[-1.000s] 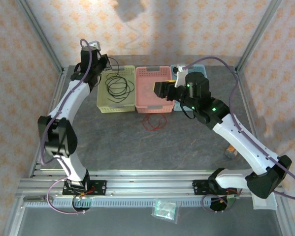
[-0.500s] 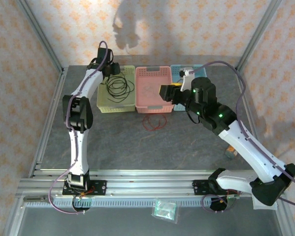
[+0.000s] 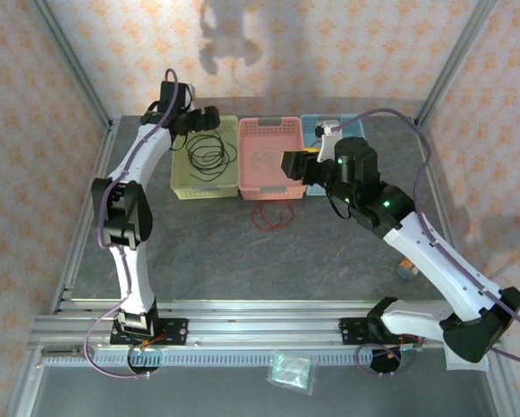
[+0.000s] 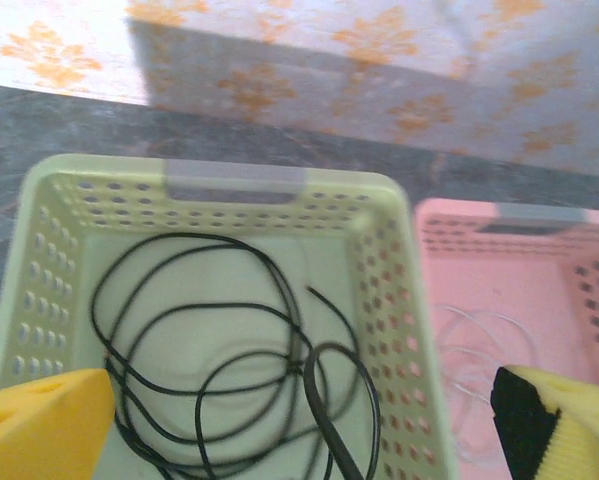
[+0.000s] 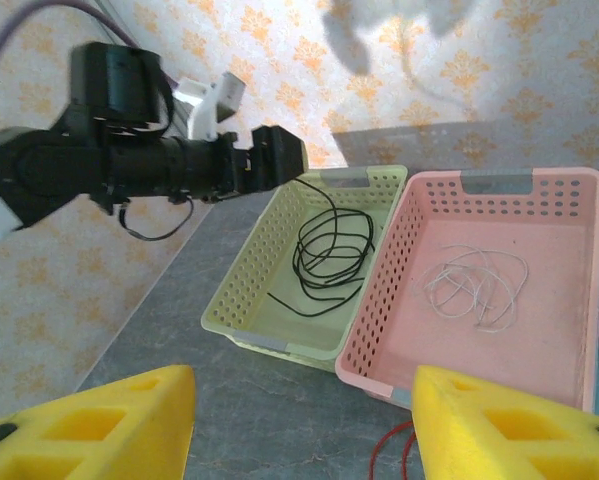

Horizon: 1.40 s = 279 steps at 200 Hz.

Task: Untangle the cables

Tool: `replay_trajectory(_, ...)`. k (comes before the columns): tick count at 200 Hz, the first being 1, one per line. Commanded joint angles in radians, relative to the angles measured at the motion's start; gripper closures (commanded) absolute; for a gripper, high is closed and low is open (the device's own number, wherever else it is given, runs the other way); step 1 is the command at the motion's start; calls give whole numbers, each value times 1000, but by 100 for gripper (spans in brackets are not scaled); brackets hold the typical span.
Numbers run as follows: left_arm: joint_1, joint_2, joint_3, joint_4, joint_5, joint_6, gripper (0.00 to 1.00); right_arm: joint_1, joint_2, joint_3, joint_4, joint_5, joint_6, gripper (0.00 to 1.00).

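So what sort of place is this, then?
Probably a robot test booth: a left arm and right arm bolted to a metal rail, patterned screens walling in the table, and a green basket holding black cable.

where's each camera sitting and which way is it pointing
Top external: above and behind the arms, looking down on the table; both arms, left gripper and right gripper show.
Left wrist: on the left arm, looking down into the green basket at the black cable; left fingers at the bottom.
Right wrist: on the right arm, facing the baskets and the left arm; right fingers at the bottom.
Shared: both wrist views hold the green basket, black cable, pink basket and pale cable.
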Motion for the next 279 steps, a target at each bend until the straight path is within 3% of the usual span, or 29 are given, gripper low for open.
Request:
replay_trajectory(1,15,-70,-74,53,209,13,1,-1,11,-12,21,13,-21,41)
replay_trajectory(32,32,-117,-188,127,396,-32,1,-1,11,-33,38,15,-18,41)
replay_trajectory(74,33,-203,-310,241,417,-67,1,-31,86,-117,139,-18,31,42)
replay_trajectory(113,38,-235,-340,292,408,-98,1,-76,256,-150,357,-240,130,44)
replay_trajectory(146,48,-258,-375,359,416,-152,3,-68,473,-43,500,-414,204,43)
replay_trajectory(205,54,-272,-359,396,428,-200,3,-38,787,183,649,-452,276,42)
replay_trajectory(240,55,-272,-360,409,440,-210,3,-17,919,332,643,-433,351,42)
replay_trajectory(279,57,-279,-372,445,450,-235,4,11,1041,528,455,-388,337,42)
